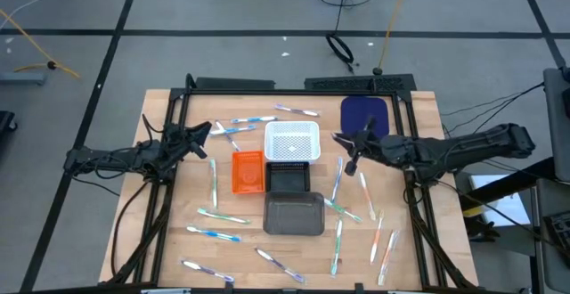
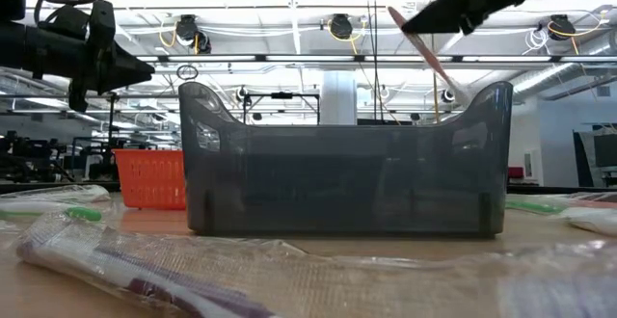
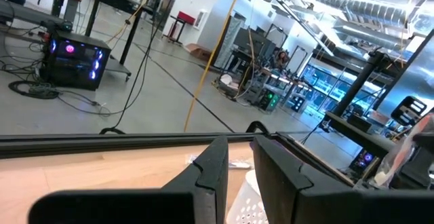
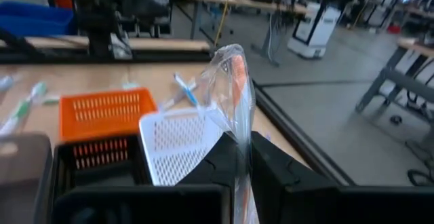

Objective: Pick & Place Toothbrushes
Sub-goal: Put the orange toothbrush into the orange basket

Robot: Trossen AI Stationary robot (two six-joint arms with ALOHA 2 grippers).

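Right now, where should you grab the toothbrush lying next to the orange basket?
Grip the toothbrush at mid-handle, coming straight down from above. It lies flat on the table beside the orange basket, long and thin, so close across its narrow width.

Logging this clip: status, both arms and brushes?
Right gripper shut on wrapped toothbrush, raised near white basket. Left gripper raised, empty. Nothing blocking.

Clustered trays [image 1: 292, 142] mid-table; scattered toothbrushes [image 1: 214, 180].
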